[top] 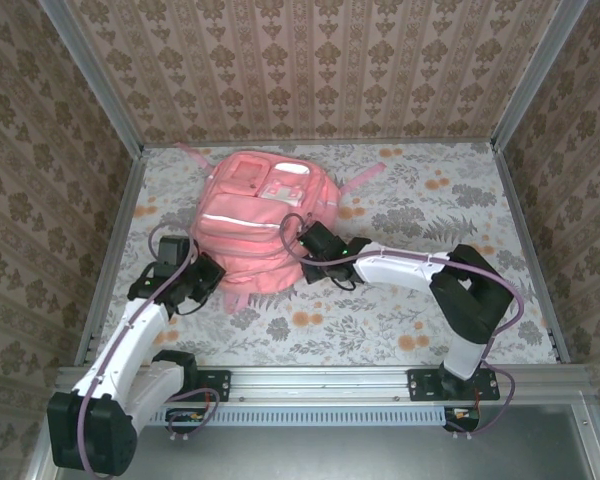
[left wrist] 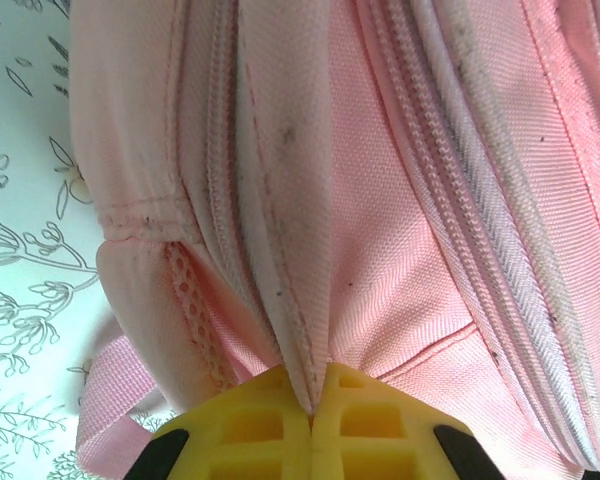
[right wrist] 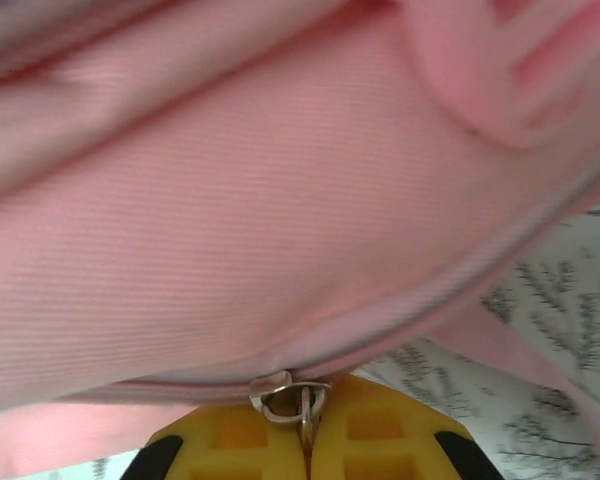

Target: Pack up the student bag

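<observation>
Pink student bag (top: 260, 225) lying on floral table (top: 430, 220), centre-left, front pockets up. L gripper (left wrist: 311, 405) pressed together on fabric fold at bag's near-left side. R gripper (right wrist: 307, 425) pinching metal zipper pull (right wrist: 285, 392), bag's near-right edge.

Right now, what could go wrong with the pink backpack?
1. The right claw pinches just the small metal zipper pull; it might slip out when tugged.
2. The left claw holds only a thin fabric fold of the pink backpack, so the soft bag could slide or bunch instead of unzipping.
</observation>
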